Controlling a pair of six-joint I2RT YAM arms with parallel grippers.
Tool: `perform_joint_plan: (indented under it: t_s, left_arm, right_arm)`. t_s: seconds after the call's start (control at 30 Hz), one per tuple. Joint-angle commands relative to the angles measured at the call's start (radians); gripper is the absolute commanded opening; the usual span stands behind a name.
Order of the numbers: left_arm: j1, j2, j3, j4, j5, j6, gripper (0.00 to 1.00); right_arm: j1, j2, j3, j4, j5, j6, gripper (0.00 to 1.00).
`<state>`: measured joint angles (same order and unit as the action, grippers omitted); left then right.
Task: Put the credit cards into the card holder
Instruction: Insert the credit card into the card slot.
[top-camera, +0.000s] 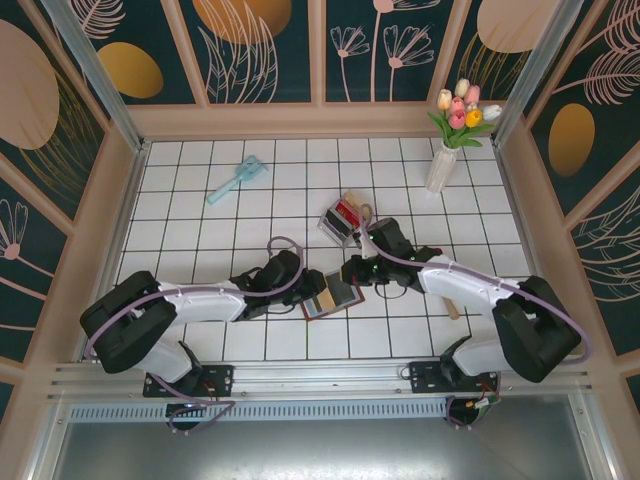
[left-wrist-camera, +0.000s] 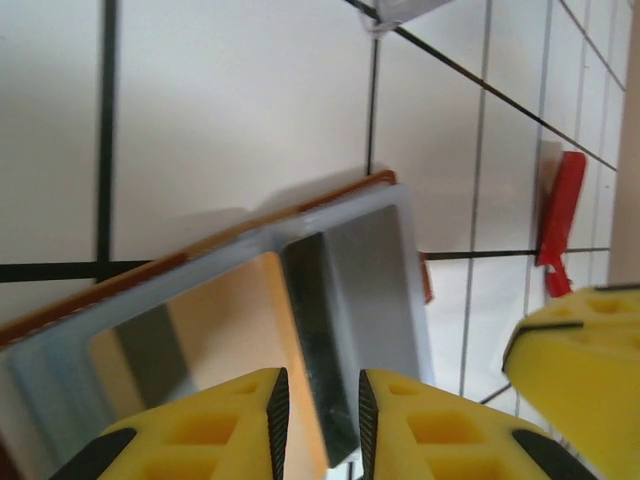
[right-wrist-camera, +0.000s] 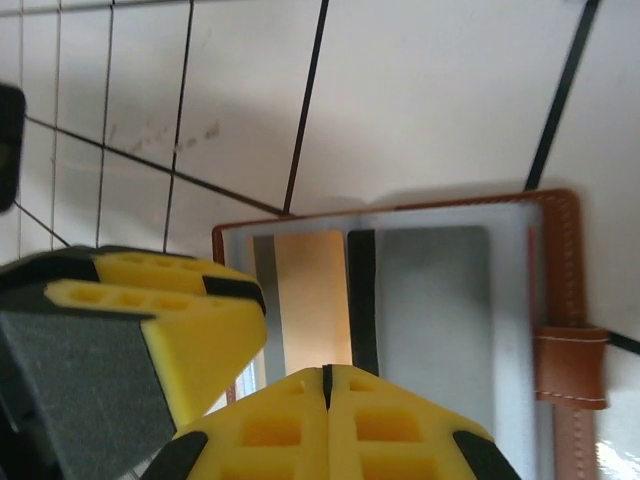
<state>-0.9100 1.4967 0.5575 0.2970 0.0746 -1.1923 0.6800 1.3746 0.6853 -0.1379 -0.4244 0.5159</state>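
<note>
Top external view puts the open card holder (top-camera: 332, 297) mid-table, the left gripper (left-wrist-camera: 322, 385), jaws a slit apart, at its 9 o'clock and the right gripper (right-wrist-camera: 327, 372), jaws pressed together, at its 1 o'clock, so crowded they could clash or shove it askew.

Bottom centre: right gripper (right-wrist-camera: 327, 374), yellow fingertips pressed flat together over the near edge of the card holder (right-wrist-camera: 566, 262). Lying open on white tiled table (right-wrist-camera: 420, 90) with dark grout lines, brown stitched leather border along top and right, strap tab (right-wrist-camera: 570, 368) at right edge. Inside, under a pale clear sleeve: tan card (right-wrist-camera: 312, 300) left of a black stripe, grey card (right-wrist-camera: 435, 320) right of it. Lower left: left gripper's yellow finger (right-wrist-camera: 160, 310), dark grey pad facing the camera, overlapping the holder's left corner.
</note>
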Motion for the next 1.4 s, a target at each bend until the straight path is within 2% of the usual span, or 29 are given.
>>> perform_joint_plan:
  t_s: [0.0,0.23,0.47,0.6,0.7,0.87,1.07,1.23,1.3,1.37]
  left_arm:
    - [-0.001,0.002,-0.016,-0.054,-0.044,-0.025,0.26]
    - [0.0,0.091,-0.009,-0.055,-0.031,-0.044,0.15]
    - [-0.001,0.088,-0.044,-0.062,-0.049,-0.064,0.12]
    - [0.0,0.09,-0.048,-0.074,-0.054,-0.059,0.1]
    - [0.0,0.093,-0.051,-0.093,-0.068,-0.059,0.08]
    - [0.0,0.109,-0.056,-0.113,-0.078,-0.048,0.06]
    - [0.0,0.119,-0.064,-0.122,-0.082,-0.043,0.04]
    - [-0.001,0.106,-0.054,-0.088,-0.065,-0.019,0.07]
    - [0.0,0.085,-0.032,-0.08,-0.049,0.002,0.09]
    - [0.0,0.042,-0.006,-0.075,-0.04,0.024,0.14]
  right_arm:
    - [0.053,0.048,0.054,0.016,0.011,0.016,0.0]
    - [0.133,0.155,0.105,-0.035,0.114,0.003,0.0]
    - [0.198,0.259,0.154,-0.084,0.198,-0.003,0.0]
    - [0.235,0.316,0.197,-0.191,0.392,0.015,0.0]
    - [0.24,0.315,0.199,-0.239,0.475,0.018,0.0]
    - [0.239,0.293,0.195,-0.263,0.509,0.003,0.0]
    - [0.24,0.326,0.234,-0.328,0.605,-0.007,0.0]
    - [0.245,0.296,0.266,-0.318,0.552,-0.049,0.0]
    - [0.248,0.24,0.285,-0.307,0.513,-0.062,0.0]
    - [0.228,0.171,0.277,-0.289,0.512,-0.066,0.04]
